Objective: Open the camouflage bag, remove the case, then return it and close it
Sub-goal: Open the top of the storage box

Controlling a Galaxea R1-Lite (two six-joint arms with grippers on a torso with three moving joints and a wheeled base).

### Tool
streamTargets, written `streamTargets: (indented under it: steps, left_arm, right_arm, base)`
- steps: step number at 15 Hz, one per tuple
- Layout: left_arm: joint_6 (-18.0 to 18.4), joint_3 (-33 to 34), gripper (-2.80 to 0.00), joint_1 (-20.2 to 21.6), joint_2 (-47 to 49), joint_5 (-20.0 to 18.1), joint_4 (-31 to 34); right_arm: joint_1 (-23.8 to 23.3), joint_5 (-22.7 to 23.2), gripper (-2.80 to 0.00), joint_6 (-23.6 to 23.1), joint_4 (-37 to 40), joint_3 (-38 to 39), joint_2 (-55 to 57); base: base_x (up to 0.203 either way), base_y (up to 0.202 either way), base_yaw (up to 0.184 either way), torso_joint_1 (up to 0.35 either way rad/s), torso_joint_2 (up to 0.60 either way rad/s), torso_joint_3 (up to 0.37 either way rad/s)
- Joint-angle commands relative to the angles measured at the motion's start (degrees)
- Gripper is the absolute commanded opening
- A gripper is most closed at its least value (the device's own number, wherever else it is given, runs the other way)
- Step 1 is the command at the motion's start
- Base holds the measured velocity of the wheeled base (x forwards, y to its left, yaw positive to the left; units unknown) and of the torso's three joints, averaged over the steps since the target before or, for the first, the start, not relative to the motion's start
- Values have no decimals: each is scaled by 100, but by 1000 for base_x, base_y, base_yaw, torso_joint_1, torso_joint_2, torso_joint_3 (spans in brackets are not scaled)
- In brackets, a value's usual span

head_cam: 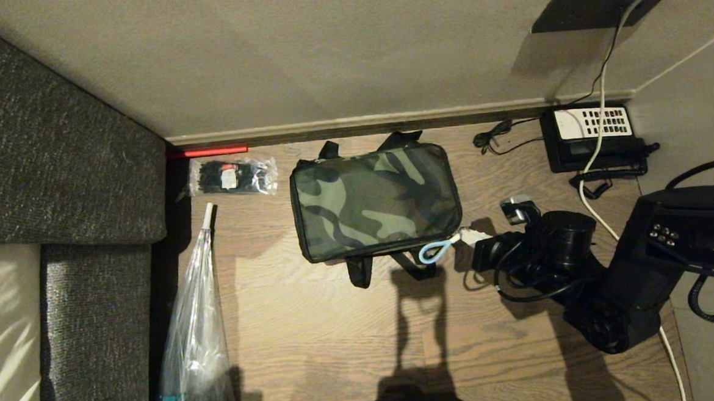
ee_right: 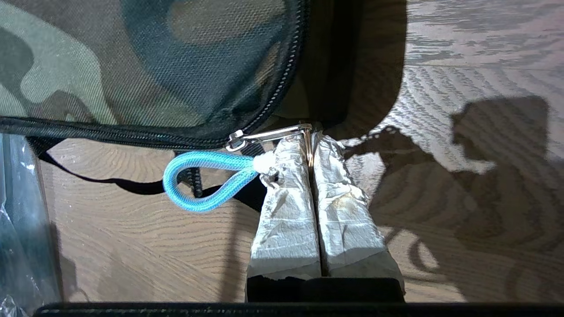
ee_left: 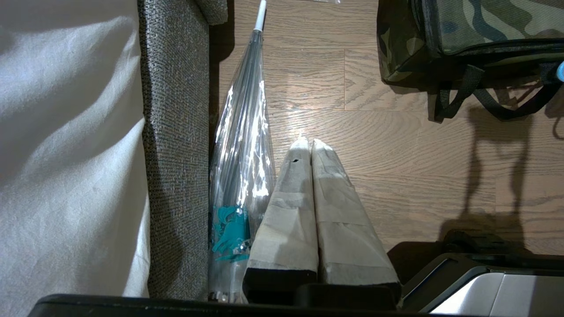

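At bag corner (head_cam: 450, 232), right claw (ee_right: 310, 141) pinches zipper pull (ee_right: 269, 134).

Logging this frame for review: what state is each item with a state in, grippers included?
camouflage bag: zipped shut, lying flat on the floor.
zipper pull: at the bag's corner, pinched by the right gripper.
blue loop: hanging free beside the fingers.
right gripper: shut on the zipper pull.
left gripper: shut, empty, above the floor.
umbrella: folded, beside the sofa.

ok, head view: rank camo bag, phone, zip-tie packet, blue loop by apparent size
1. camo bag
2. phone
3. zip-tie packet, somewhat smaller than the phone
4. blue loop, smallest
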Motion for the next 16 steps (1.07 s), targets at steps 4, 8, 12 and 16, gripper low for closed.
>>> streamTargets:
  steps: [4, 8, 12, 16]
  left_arm:
    - [-1, 1, -280, 2, -11, 0, -1]
    - [-1, 1, -280, 2, -11, 0, -1]
    - [-1, 1, -280, 2, -11, 0, -1]
    - [-1, 1, -280, 2, -11, 0, -1]
  right_arm:
    - [-36, 12, -280, 6, 4, -103, -5]
    - [-224, 297, -280, -182, 6, -103, 15]
    - [-268, 314, -280, -173, 32, -156, 33]
    - [-277, 315, -280, -146, 120, -498, 86]
  base:
    - [0, 0, 0, 0, 0, 0]
    - [0, 0, 0, 0, 0, 0]
    - [0, 0, 0, 0, 0, 0]
    - [0, 0, 0, 0, 0, 0]
